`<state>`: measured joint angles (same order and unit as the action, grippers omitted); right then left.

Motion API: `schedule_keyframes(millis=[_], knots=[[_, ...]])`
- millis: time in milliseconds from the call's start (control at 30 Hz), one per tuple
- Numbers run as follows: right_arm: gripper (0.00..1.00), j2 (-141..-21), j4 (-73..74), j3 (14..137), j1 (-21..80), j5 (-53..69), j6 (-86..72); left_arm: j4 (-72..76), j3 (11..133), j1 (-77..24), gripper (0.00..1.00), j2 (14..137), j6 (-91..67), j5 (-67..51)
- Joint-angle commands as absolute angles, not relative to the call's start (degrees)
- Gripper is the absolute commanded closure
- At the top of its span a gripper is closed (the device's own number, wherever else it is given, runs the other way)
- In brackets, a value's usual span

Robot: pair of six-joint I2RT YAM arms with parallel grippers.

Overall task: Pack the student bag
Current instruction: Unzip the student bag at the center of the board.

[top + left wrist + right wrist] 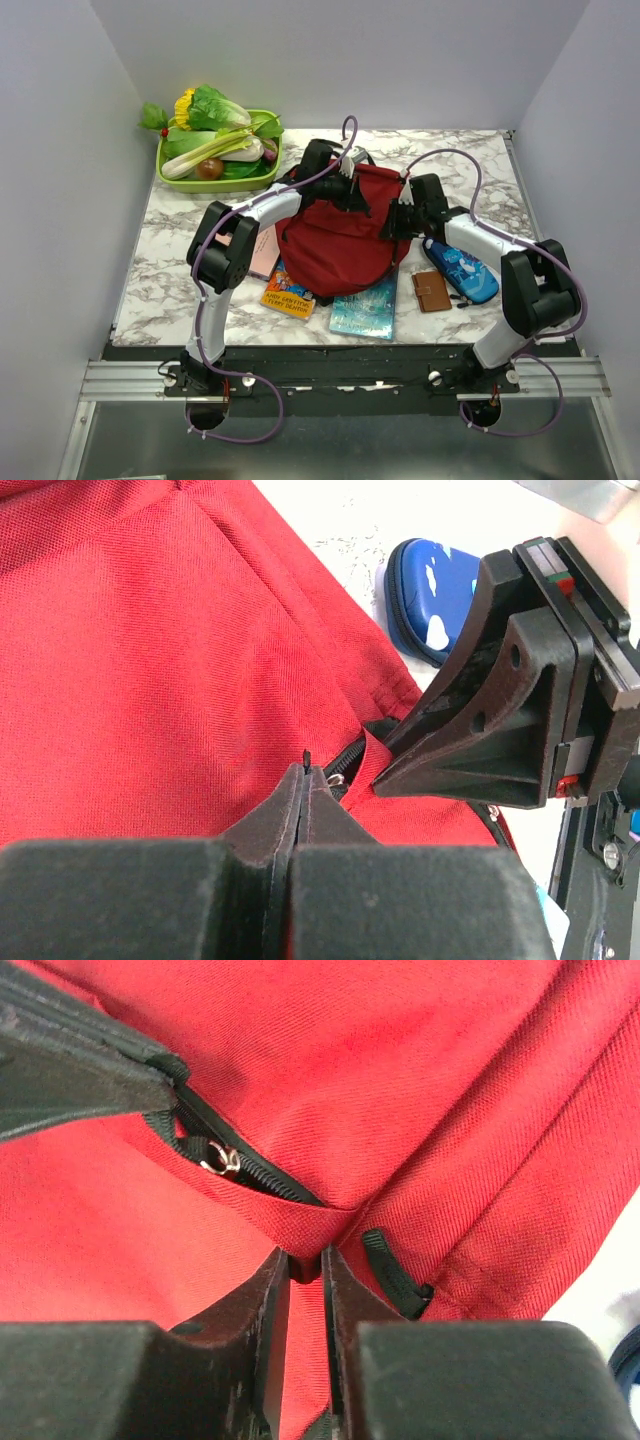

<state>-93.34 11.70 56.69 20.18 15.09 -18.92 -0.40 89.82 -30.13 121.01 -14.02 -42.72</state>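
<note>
The student bag (335,250), dark red with black zipper trim, lies in the middle of the table. My left gripper (352,196) is over its upper middle. In the left wrist view it (303,772) is shut on a thin black zipper pull (305,756) at the zipper's end. My right gripper (398,222) is at the bag's upper right. In the right wrist view it (303,1258) is closing on a fold of the bag's red fabric (300,1225) just below the partly open zipper (235,1168). The two grippers are close together.
A blue patterned pencil case (462,272) and a brown wallet (432,291) lie right of the bag. A teal book (365,312), an orange book (288,297) and a pink notebook (263,250) lie partly under it. A green tray (170,182) of vegetables stands at the back left.
</note>
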Motion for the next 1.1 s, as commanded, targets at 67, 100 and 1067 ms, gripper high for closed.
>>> schedule_keyframes(millis=[67,100,1067], knots=[[0.99,-91.68,9.67,54.93,20.30,15.56,-19.69,0.09,89.30,-30.23,1.00,117.86,-14.24,-43.86],[0.99,-90.10,10.02,54.32,20.30,15.30,-19.51,0.35,88.86,-30.23,1.00,117.95,-14.24,-43.68],[0.99,-81.03,14.59,47.20,19.60,10.55,-17.32,-19.33,96.07,-17.05,1.00,116.28,2.10,-31.12]])
